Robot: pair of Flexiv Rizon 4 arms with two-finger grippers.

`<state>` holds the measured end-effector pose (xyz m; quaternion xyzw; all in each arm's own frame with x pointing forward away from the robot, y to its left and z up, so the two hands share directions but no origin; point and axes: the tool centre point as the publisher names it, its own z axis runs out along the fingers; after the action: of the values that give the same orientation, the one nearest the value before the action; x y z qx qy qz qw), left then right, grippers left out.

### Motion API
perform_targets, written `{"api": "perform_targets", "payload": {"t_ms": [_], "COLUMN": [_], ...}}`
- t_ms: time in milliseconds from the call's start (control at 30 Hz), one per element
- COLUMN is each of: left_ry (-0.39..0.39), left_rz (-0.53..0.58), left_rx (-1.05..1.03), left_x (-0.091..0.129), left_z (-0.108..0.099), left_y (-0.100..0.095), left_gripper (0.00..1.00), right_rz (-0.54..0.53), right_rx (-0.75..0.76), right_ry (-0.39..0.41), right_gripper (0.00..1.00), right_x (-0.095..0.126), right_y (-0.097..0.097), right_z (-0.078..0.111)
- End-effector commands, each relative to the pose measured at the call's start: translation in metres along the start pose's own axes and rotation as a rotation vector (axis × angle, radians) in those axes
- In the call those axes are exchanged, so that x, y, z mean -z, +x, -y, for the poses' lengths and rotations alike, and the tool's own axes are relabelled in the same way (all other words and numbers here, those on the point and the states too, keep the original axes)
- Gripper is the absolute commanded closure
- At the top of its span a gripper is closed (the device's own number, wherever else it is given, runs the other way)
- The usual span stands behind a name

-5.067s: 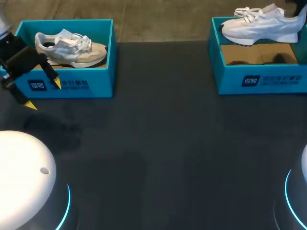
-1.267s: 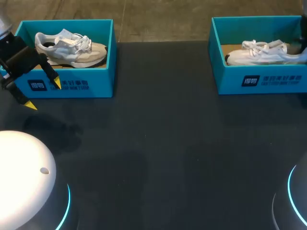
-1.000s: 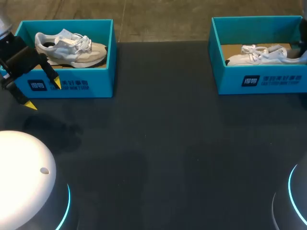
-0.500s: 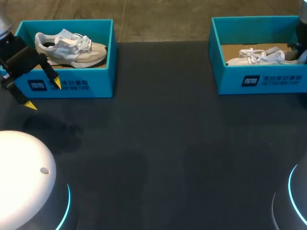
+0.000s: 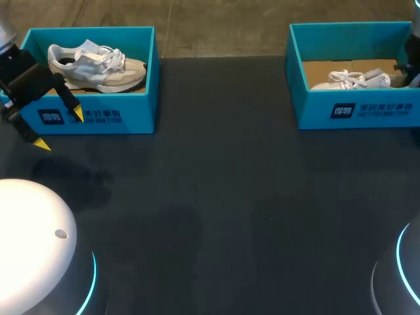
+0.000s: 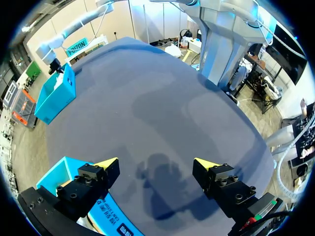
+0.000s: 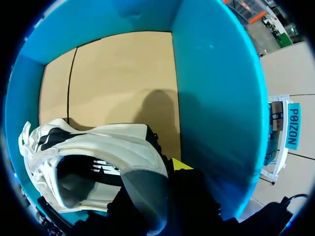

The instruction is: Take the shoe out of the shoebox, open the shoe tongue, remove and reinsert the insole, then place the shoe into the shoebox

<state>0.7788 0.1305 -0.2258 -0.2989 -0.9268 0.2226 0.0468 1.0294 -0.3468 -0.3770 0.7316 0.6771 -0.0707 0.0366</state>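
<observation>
Your right gripper (image 7: 160,184) is down inside the right shoebox (image 5: 354,113), clamped on the heel of the white shoe (image 5: 351,79), which sits in the box. Your left gripper (image 5: 59,129) hangs high over the table (image 5: 230,197) just before the left shoebox (image 5: 98,117), fingers spread wide.

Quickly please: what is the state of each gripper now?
Left gripper: open, holding nothing.
Right gripper: closed on the heel of the white shoe, inside the shoebox.
</observation>
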Motion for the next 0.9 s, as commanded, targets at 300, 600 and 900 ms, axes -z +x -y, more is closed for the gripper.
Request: {"api": "perform_targets", "payload": {"t_ms": [300,600,900], "left_ry": [-0.003,-0.003,-0.003], "left_rz": [0.000,0.000,0.000], "left_rx": [0.000,0.000,0.000], "left_x": [0.000,0.000,0.000], "left_z": [0.000,0.000,0.000], "left_y": [0.001,0.001,0.001], "left_gripper": [0.00,0.00,0.00], "right_rz": [-0.009,-0.016,0.017], "right_rx": [0.003,-0.010,-0.022], "right_ry": [0.006,0.002,-0.035], "right_gripper": [1.00,0.50,0.00], "right_x": [-0.017,-0.017,0.007], "right_y": [0.001,0.003,0.002], "right_z": [-0.006,-0.006,-0.002]}}
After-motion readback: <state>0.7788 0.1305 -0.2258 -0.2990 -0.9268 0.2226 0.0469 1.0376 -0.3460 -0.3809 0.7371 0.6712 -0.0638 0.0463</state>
